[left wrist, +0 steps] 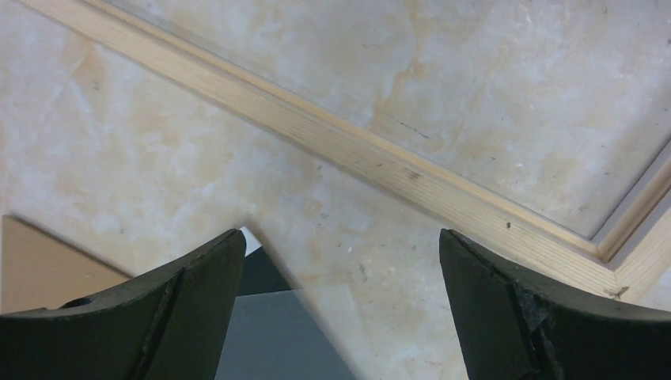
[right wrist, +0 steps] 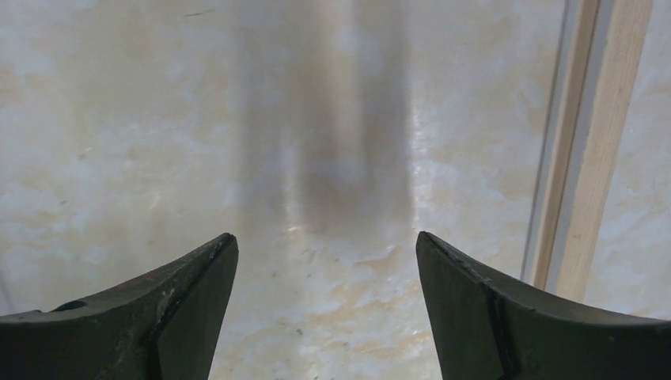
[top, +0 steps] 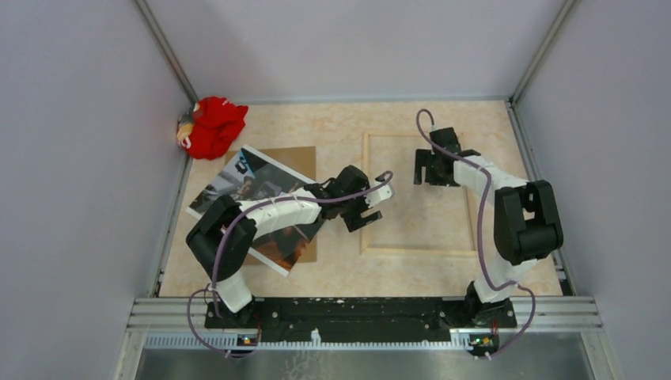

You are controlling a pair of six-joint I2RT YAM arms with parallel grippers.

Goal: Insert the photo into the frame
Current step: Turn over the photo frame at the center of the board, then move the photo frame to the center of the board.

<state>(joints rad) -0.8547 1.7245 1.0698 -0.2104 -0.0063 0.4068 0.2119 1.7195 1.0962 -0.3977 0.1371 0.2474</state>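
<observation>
We are hovering our spread, empty left hand (top: 362,219) just beside a corner of the pale-wood frame (top: 411,251), the dark, white-bordered photo (top: 236,186) lying just to the left of it.

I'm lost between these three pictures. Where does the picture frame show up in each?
Top external: the frame lies flat, right of centre.
Left wrist: its wooden rail crosses diagonally from upper left to a corner at lower right.
Right wrist: one rail runs down the right edge.
Shared landmark: the marbled beige table, visible in all three.
</observation>
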